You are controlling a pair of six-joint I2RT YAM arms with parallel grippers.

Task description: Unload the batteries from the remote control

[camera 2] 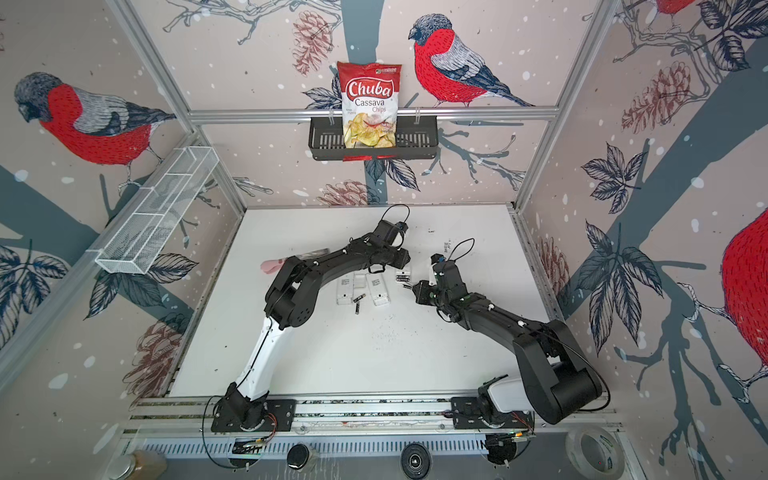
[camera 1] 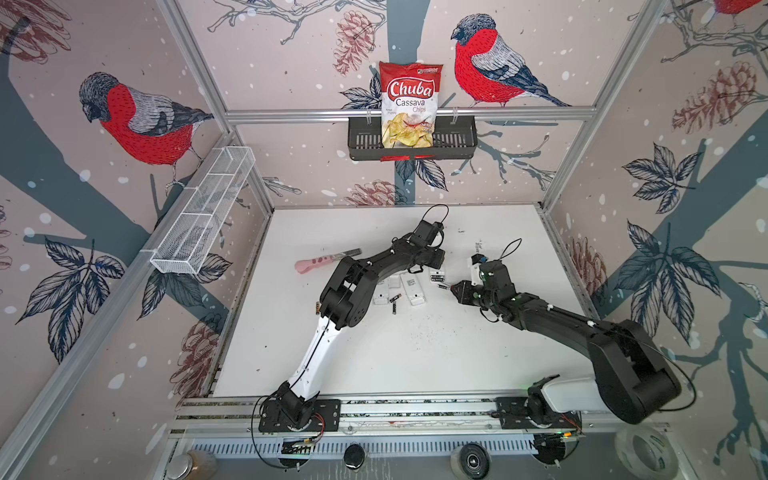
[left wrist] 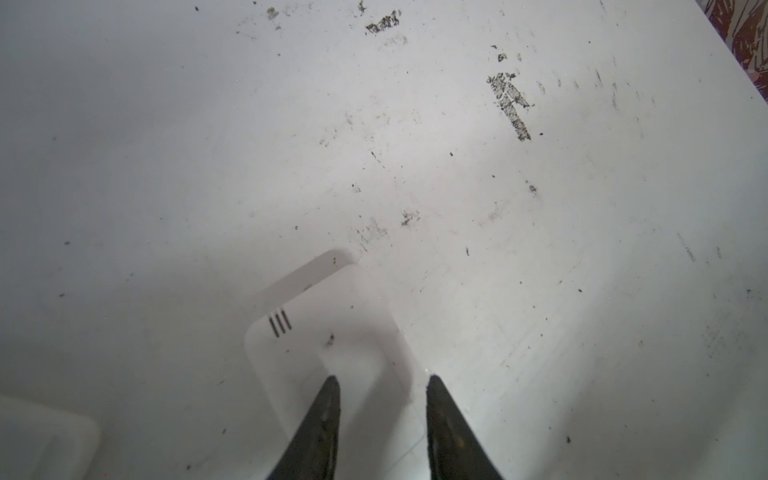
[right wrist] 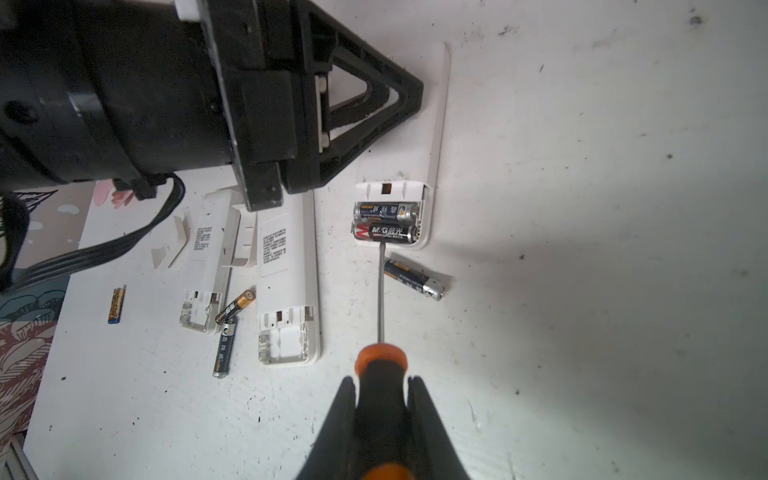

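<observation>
Three white remotes lie backs up mid-table. The rightmost remote control (right wrist: 437, 124) (camera 1: 436, 276) has its compartment open with two batteries (right wrist: 384, 211) (right wrist: 384, 232) inside. My right gripper (right wrist: 382, 380) (camera 1: 453, 289) is shut on an orange-and-black screwdriver (right wrist: 380, 365), whose tip touches the nearer cell. My left gripper (left wrist: 382, 378) (camera 1: 434, 257) is open over that remote's far end (left wrist: 316, 332), one fingertip (left wrist: 332, 384) above the body and one past its edge. Loose batteries (right wrist: 413, 278) (right wrist: 235, 306) (right wrist: 224, 347) lie on the table.
Two other remotes (right wrist: 286, 270) (right wrist: 208, 257) have open compartments with no cells in them, and loose covers (right wrist: 170, 245) lie beside them. A pink-handled tool (camera 1: 316, 262) lies behind the left arm. A chips bag (camera 1: 409, 104) stands in a black wall basket (camera 1: 457, 141); a white wire basket (camera 1: 203, 216) hangs left.
</observation>
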